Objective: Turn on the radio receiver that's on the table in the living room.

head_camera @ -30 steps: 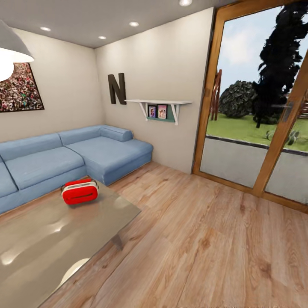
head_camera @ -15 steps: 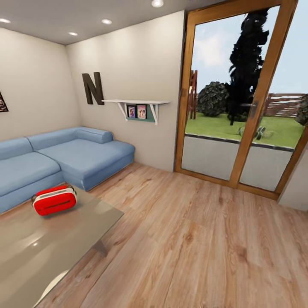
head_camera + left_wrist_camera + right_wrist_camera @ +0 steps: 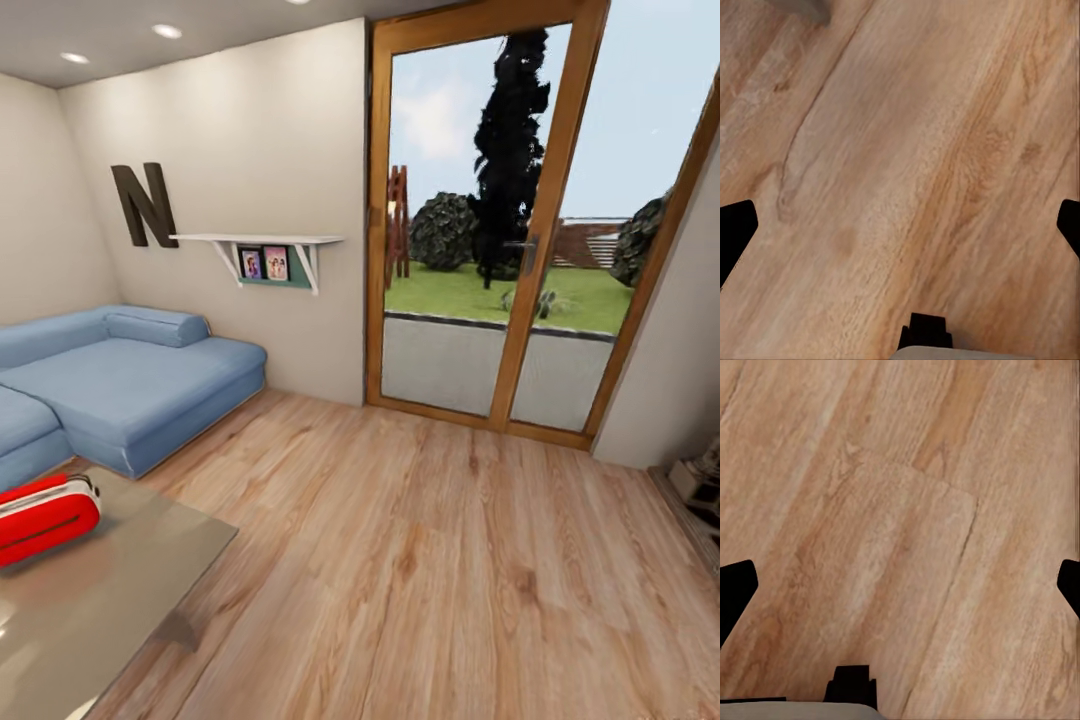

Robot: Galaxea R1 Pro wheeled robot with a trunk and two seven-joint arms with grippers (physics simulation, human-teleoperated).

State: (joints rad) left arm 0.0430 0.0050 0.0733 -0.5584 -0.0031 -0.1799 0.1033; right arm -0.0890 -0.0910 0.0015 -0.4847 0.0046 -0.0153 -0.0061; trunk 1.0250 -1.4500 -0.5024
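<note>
In the head view the red radio receiver (image 3: 40,515) with its white side lies on the glossy grey-beige table (image 3: 120,590), at the picture's left edge and partly cut off. Its dial and grille are not visible. The blue sectional sofa (image 3: 120,375) stands behind the table. In the left wrist view my left gripper (image 3: 900,225) hangs open over bare wood floor, its dark fingertips (image 3: 735,229) far apart. In the right wrist view my right gripper (image 3: 900,585) is also open above the floor, with nothing between its fingers (image 3: 735,589).
A wood-framed glass door (image 3: 500,250) to a garden takes up the far wall. A white shelf (image 3: 260,243) with small pictures and a dark letter N (image 3: 145,205) hang on the beige wall. Light wood floor (image 3: 430,560) spreads ahead. A pale object (image 3: 700,480) sits at the right edge.
The whole head view has swung to the right, so the camera has turned. The radio, table and sofa now sit farther left in the picture, and the door is more central.
</note>
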